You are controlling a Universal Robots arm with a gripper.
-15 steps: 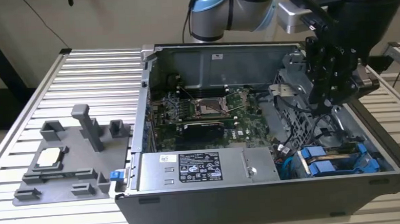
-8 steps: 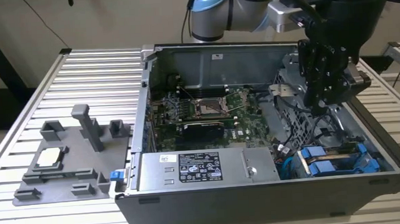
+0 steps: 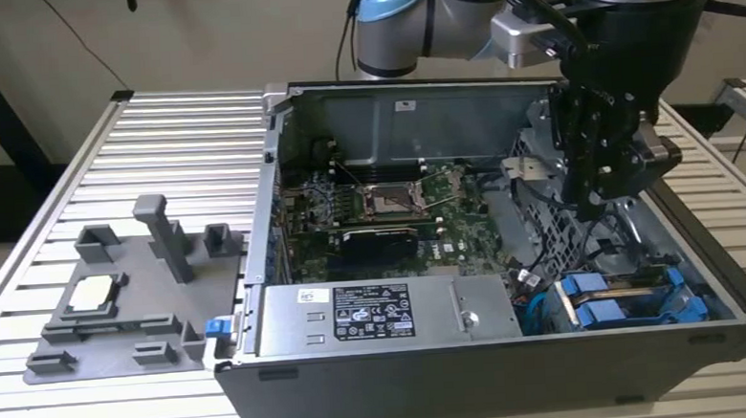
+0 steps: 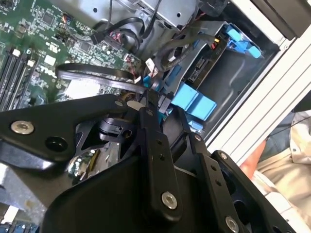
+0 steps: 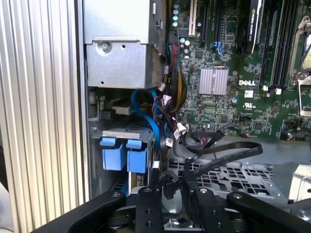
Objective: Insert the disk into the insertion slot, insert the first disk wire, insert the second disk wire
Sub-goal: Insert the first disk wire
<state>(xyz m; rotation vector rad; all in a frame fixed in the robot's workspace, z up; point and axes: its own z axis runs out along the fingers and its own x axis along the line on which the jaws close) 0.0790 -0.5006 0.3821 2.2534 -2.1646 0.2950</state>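
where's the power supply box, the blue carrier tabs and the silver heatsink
power supply box [image 3: 372,314], exterior view, on its label
blue carrier tabs [image 5: 115,156], first wrist view, face of one tab
silver heatsink [image 5: 214,80], first wrist view, middle of its fins

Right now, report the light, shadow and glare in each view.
Exterior view: even room light, circuit board shaded inside the case. Second wrist view: table glares pale, gripper dark. First wrist view: table bright too, heatsink gleams.

The ribbed metal table [image 3: 152,144] bears an open computer case [image 3: 485,385] beneath the jaws; a grey fixture plate [image 3: 106,362] lies well apart from them.
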